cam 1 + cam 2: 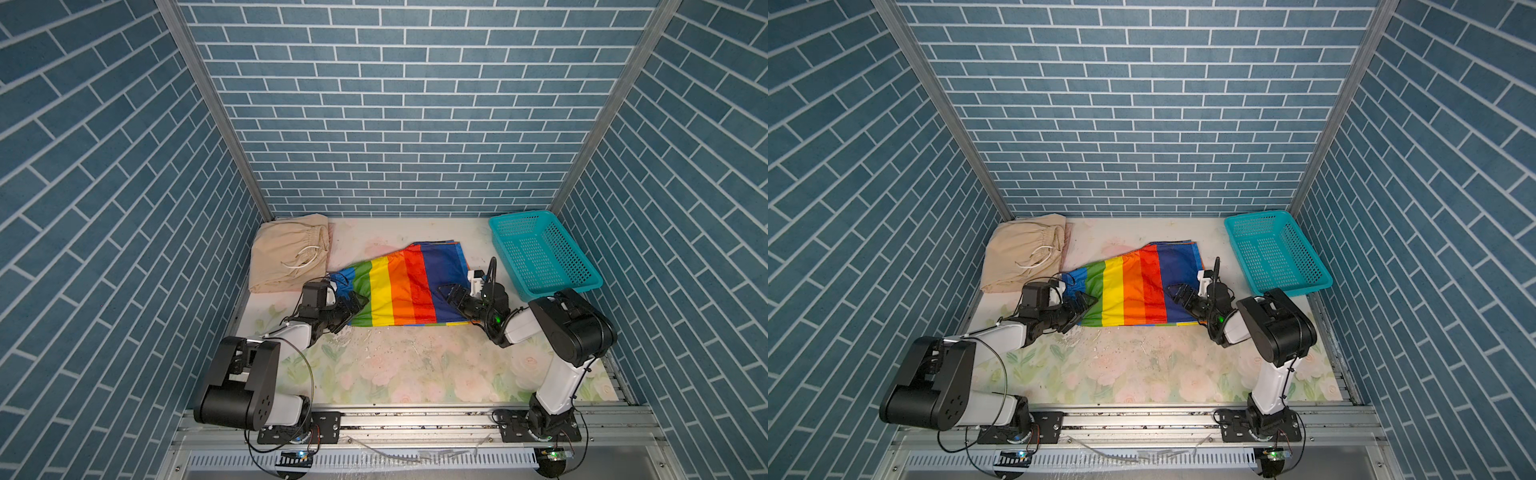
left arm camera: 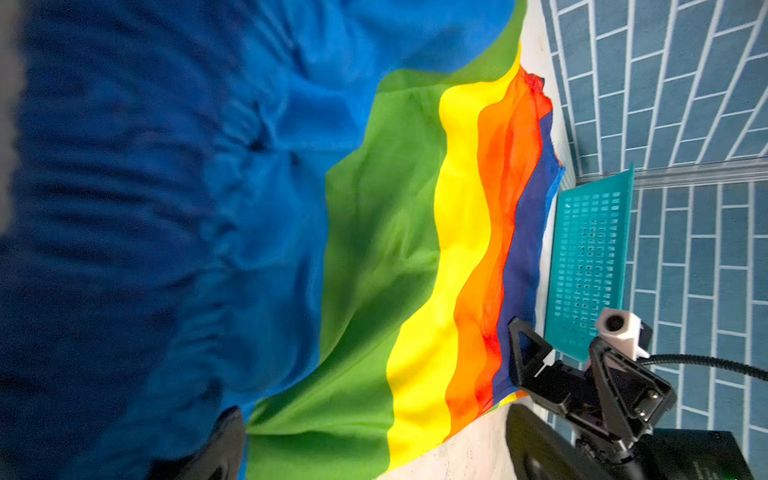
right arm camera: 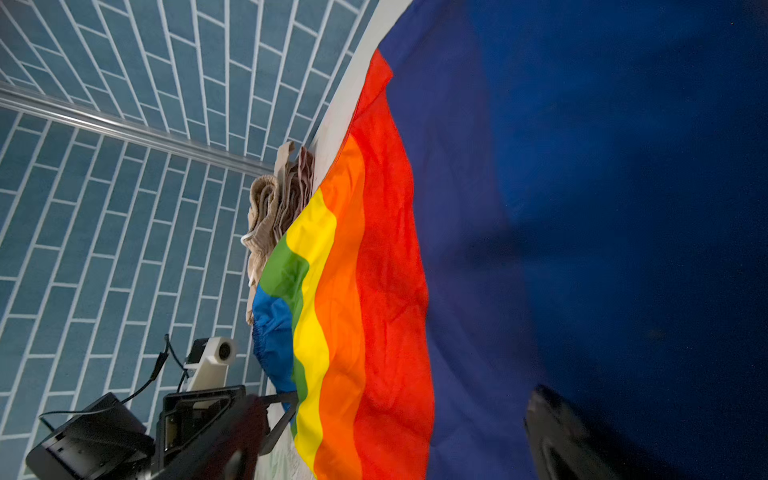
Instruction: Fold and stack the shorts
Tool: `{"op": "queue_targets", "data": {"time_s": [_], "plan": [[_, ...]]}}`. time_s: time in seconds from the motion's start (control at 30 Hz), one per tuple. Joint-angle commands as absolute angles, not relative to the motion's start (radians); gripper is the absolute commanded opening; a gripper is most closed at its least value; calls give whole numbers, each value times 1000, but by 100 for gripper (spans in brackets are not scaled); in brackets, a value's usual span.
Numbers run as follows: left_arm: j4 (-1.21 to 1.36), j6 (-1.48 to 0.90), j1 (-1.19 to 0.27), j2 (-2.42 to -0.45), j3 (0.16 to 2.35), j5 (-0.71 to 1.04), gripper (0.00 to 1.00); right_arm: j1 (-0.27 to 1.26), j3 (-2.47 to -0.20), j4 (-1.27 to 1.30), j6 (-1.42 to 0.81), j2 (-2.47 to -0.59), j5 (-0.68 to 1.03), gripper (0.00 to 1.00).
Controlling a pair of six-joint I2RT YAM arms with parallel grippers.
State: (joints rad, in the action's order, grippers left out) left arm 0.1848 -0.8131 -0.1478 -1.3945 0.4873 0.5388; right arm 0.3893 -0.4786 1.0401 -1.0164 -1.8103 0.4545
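Observation:
The rainbow-striped shorts (image 1: 405, 286) (image 1: 1138, 286) lie folded in half lengthwise mid-table, also filling both wrist views (image 2: 374, 249) (image 3: 415, 291). Folded beige shorts (image 1: 286, 257) (image 1: 1023, 253) (image 3: 270, 208) rest at the back left, and a pale pink shorts edge (image 1: 331, 235) shows along their right side. My left gripper (image 1: 357, 305) (image 1: 1084, 305) (image 2: 378, 449) stands open over the blue-green waist end of the rainbow shorts. Over the dark blue stripe at the other end, my right gripper (image 1: 451, 293) (image 1: 1177, 291) (image 3: 395, 440) is open too. Neither has cloth pinched.
A teal perforated basket (image 1: 544, 257) (image 1: 1277, 253) (image 2: 590, 257) stands at the back right beside the right arm. Blue brick walls close in the back and both sides. The floral table surface (image 1: 415, 365) runs in front of the shorts.

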Motion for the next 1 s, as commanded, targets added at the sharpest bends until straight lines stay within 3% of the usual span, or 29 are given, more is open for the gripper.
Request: {"op": "queue_targets", "data": {"time_s": [0.0, 0.13, 0.27, 0.43, 0.63, 0.97], "plan": [[-48, -740, -182, -1319, 554, 458, 100, 364, -459, 781, -870, -1765, 451, 98], [-171, -744, -219, -1169, 685, 402, 100, 412, -549, 582, -817, -1615, 419, 99], [-34, -875, -208, -1226, 747, 504, 100, 499, -683, 484, -805, -1574, 368, 98], [156, -997, -212, -1418, 811, 546, 100, 593, -811, 573, -906, -1689, 340, 98], [157, -976, -207, -1618, 949, 530, 100, 683, -960, 705, -1021, -1868, 356, 98], [194, -924, -161, -1769, 984, 369, 100, 740, -1173, 778, -1189, -2121, 281, 98]]}}
